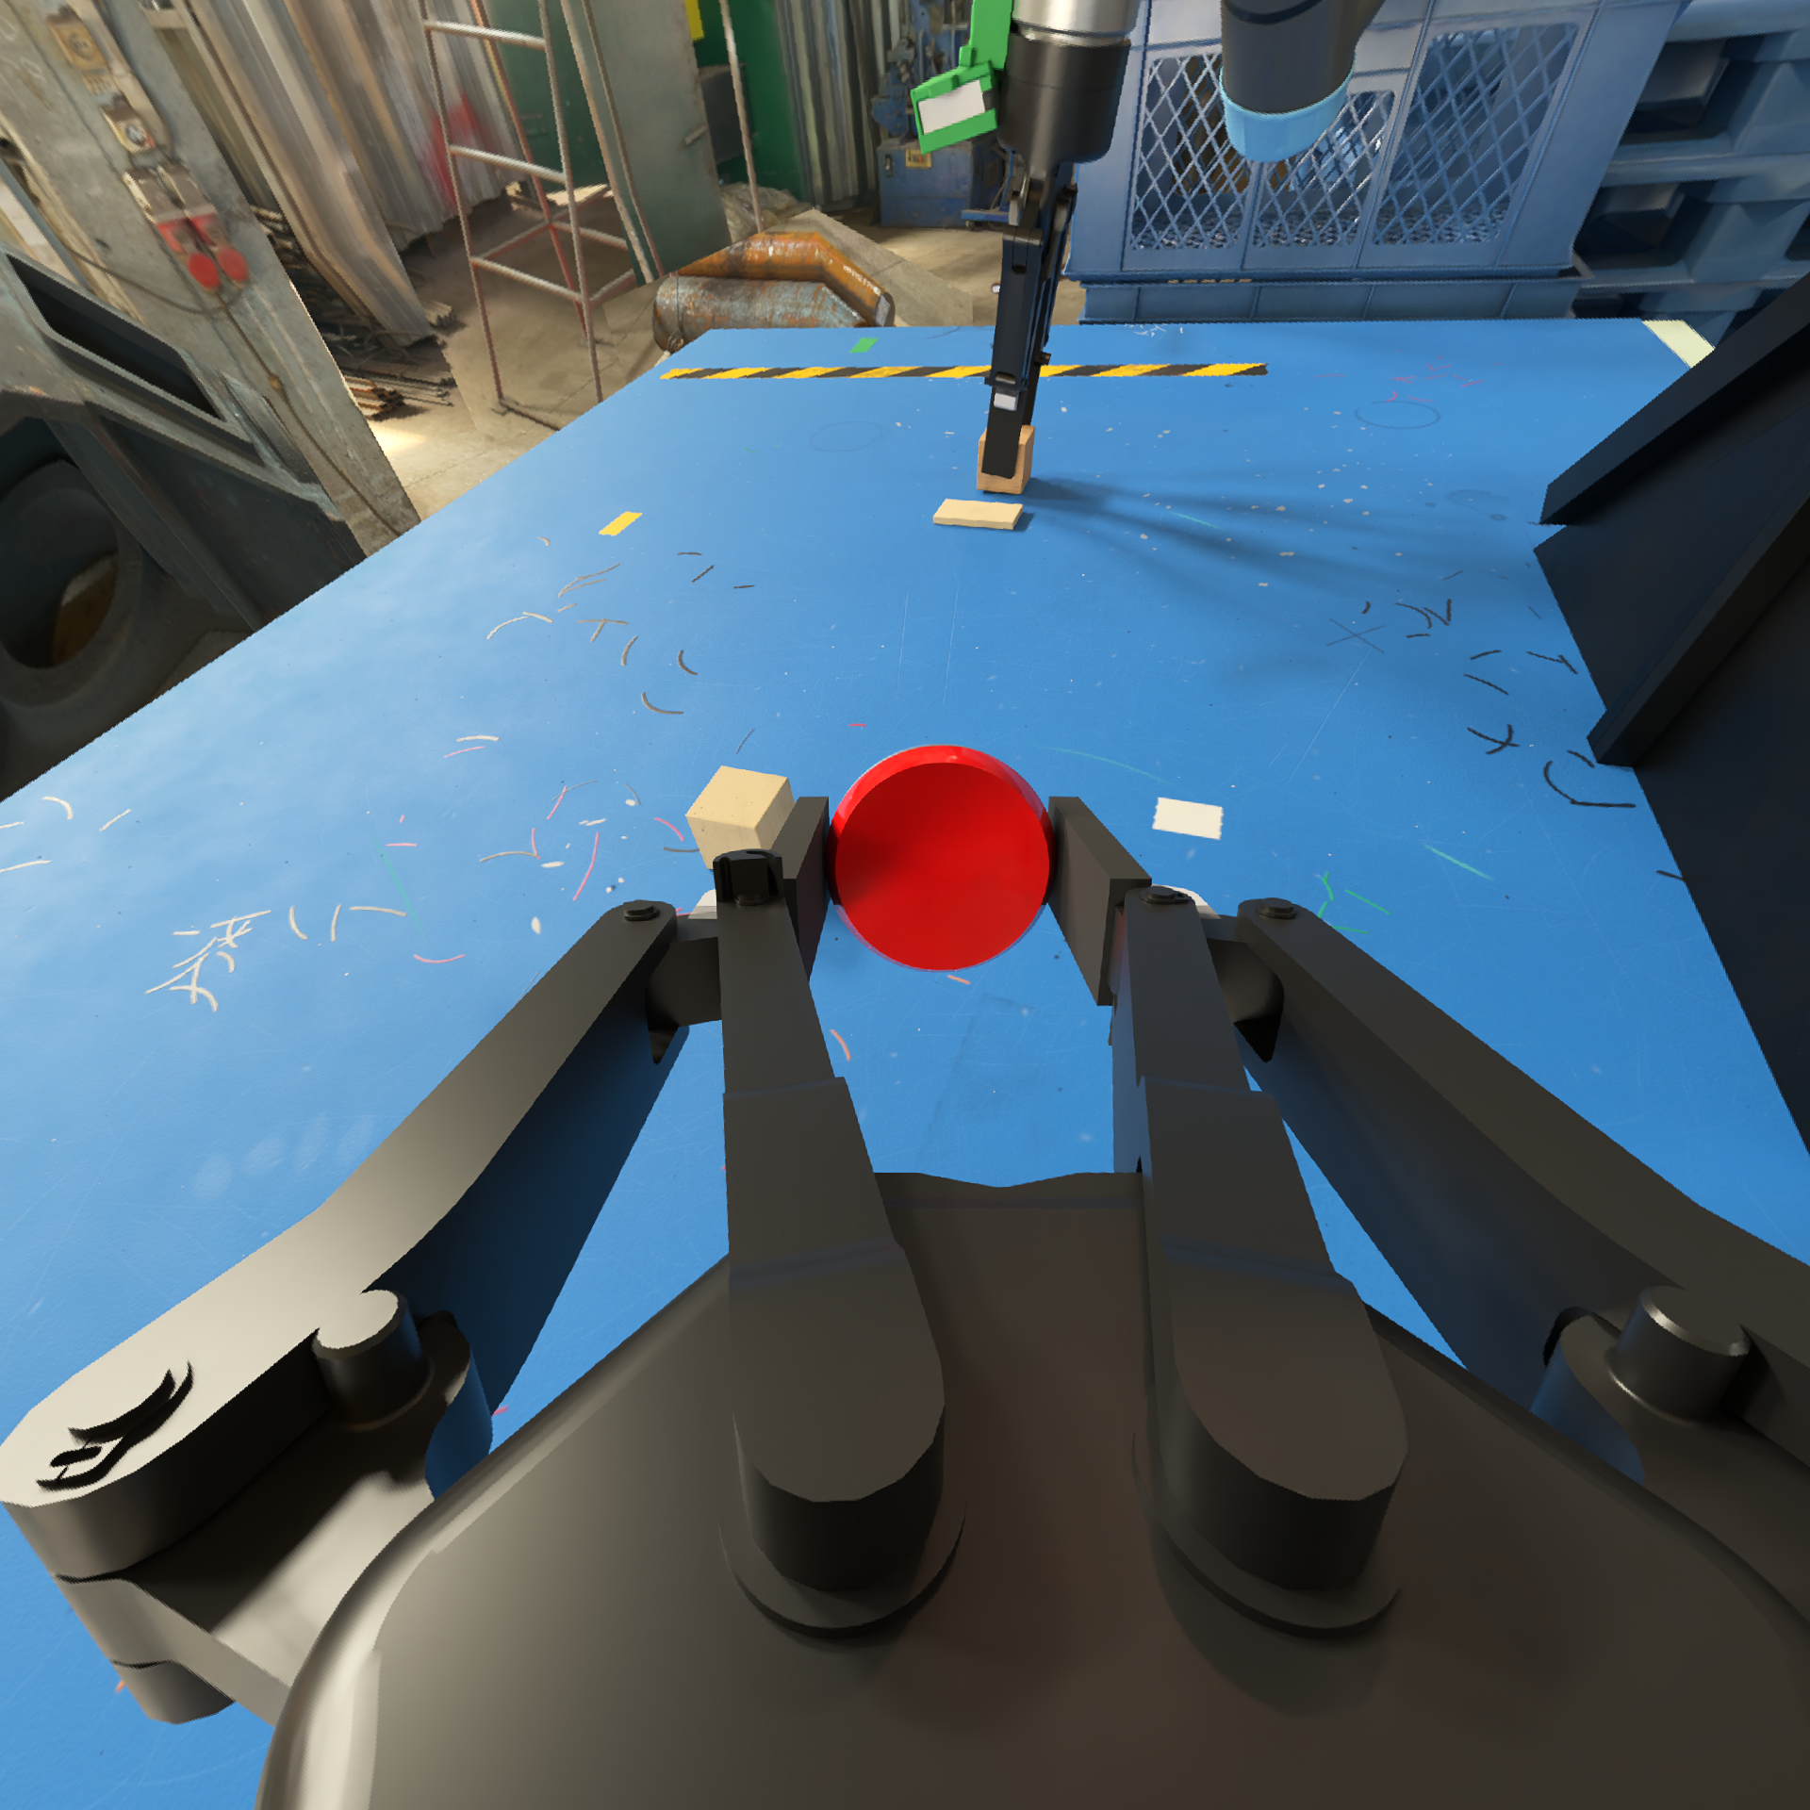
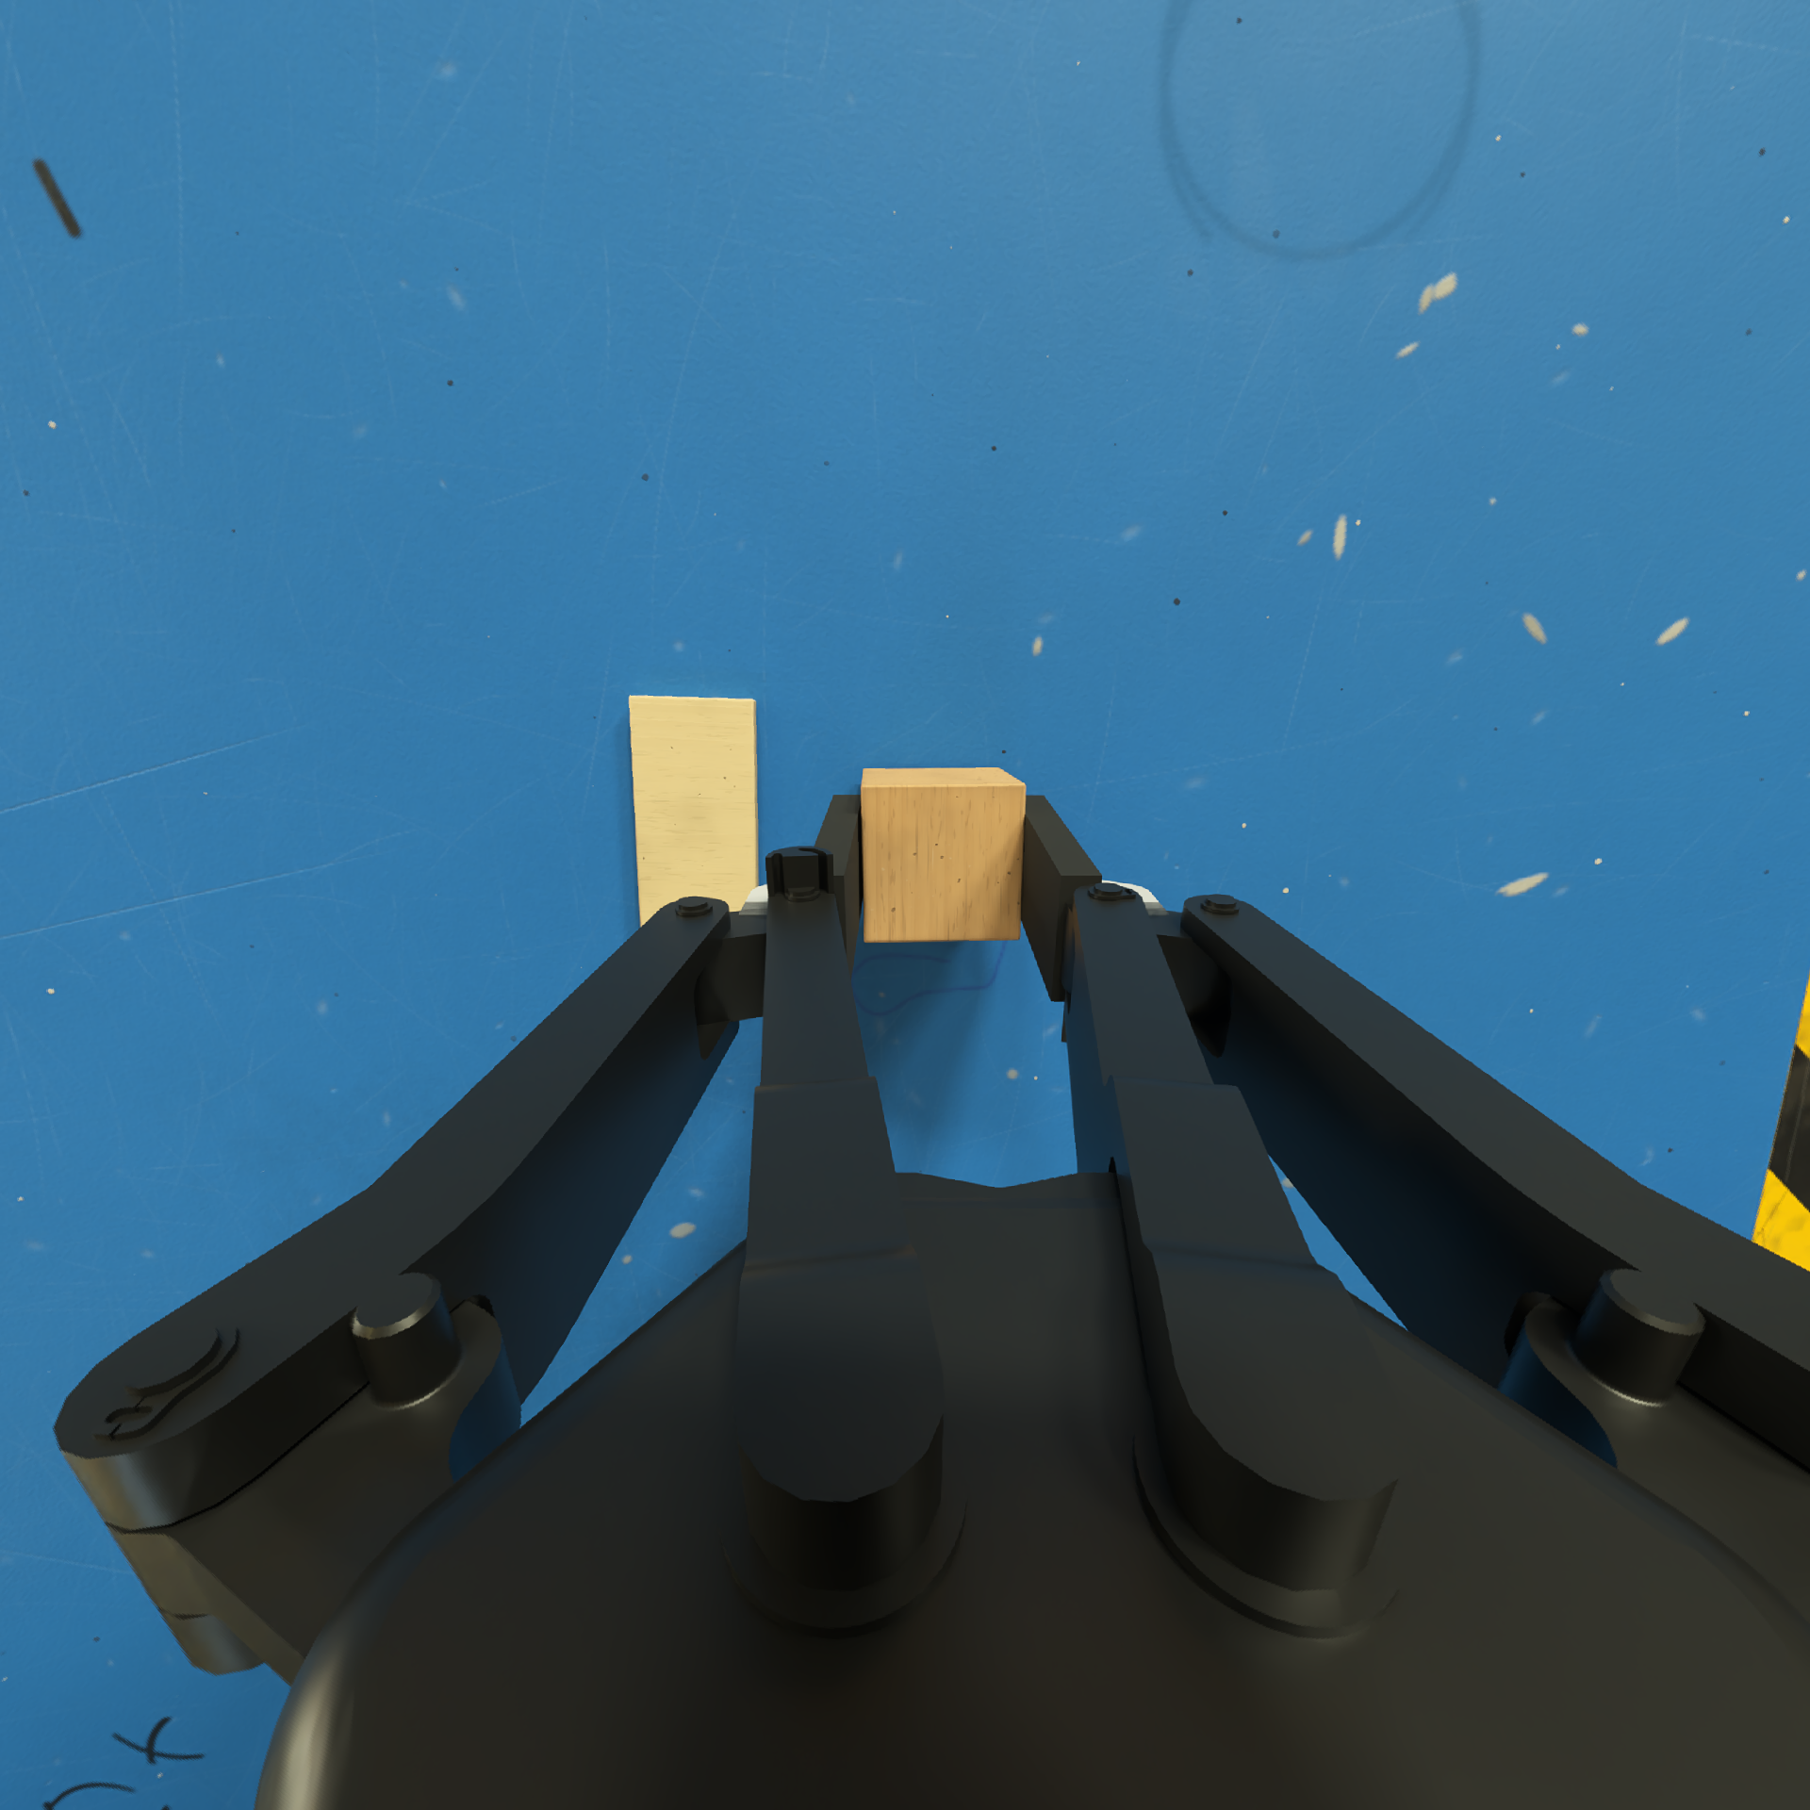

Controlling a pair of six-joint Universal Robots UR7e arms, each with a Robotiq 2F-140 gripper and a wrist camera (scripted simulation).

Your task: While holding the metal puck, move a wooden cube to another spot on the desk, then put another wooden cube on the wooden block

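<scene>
On the blue desk [image 1: 1224,627]: all the task's things sit here, arms well apart.
Left gripper [image 1: 940,852]: jaws clamped on the red metal puck [image 1: 938,862]; a slackened squeeze could drop it.
Right gripper [image 2: 942,852]: jaws clamped on the tan wooden cube [image 2: 940,857], possibly nudging the flat wooden block [image 2: 692,798] just beside it.
Pale wooden cube [image 1: 739,815]: on the desk beyond and below the left finger, well clear of it.

Blue scuffed desk [image 1: 1175,637] carried pale wooden cube [image 1: 739,815], flat wooden block [image 1: 977,513], striped yellow-black tape [image 1: 960,371], white patch [image 1: 1187,817], yellow patch [image 1: 620,523].
</scene>
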